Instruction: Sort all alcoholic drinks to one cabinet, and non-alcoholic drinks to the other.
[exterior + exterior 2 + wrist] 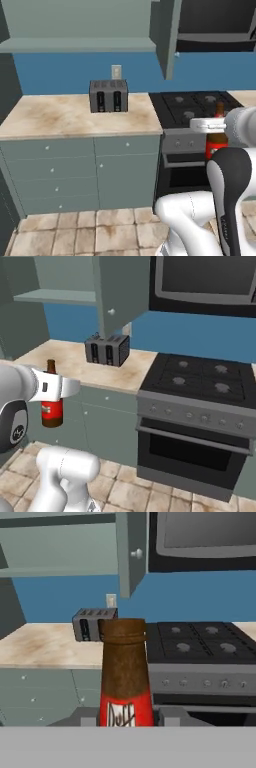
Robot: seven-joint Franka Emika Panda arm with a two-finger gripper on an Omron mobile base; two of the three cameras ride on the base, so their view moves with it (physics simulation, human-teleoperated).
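Observation:
A slim brown beer bottle (217, 139) with a red label, one of the alcoholic drinks, hangs upright in the air in front of the stove and lower cabinets. My gripper (209, 124) is shut on the beer bottle (51, 406) around its body; the gripper (54, 388) reaches in from the left of the right base view. In the hand view the beer bottle (124, 672) stands between my fingertips (90, 717), its neck rising toward the counter. An upper cabinet (75, 44) over the counter stands with its door (168, 40) swung open. No non-alcoholic drinks are in view.
A grey toaster (108, 95) sits at the back of the beige counter (60, 117). The black stove (200, 381) lies to the right, with a microwave (205, 278) above it. The open cabinet door (120, 291) juts out over the counter's right end.

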